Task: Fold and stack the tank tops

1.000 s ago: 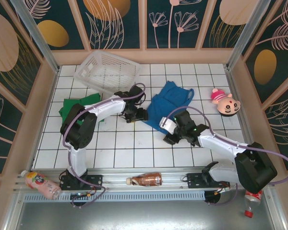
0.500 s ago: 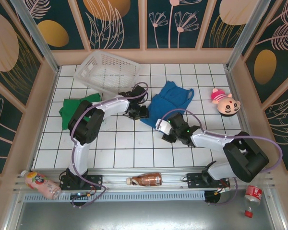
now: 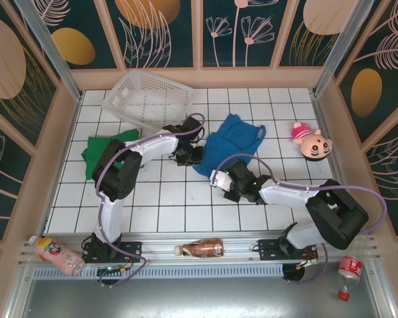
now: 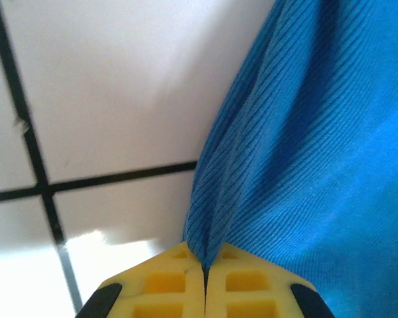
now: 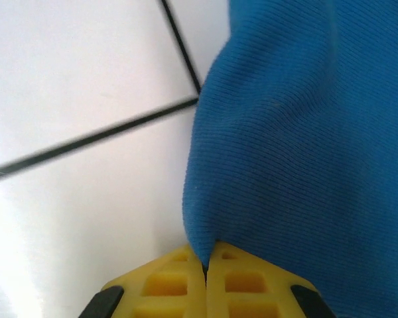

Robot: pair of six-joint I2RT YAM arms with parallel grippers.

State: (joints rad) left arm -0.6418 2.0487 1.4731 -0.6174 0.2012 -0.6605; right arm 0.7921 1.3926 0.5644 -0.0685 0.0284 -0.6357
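Nearest the arm bases, the right gripper is clamped shut on the near corner of the blue tank top, ribbed cloth pinched between its yellow fingertips. Just beyond, at its 11 o'clock, the left gripper is likewise closed tight on the top's left edge. The blue top lies toward 1 o'clock from the table's middle, the green tank top bunched at 9 o'clock and the white basket tilted at 11 o'clock.
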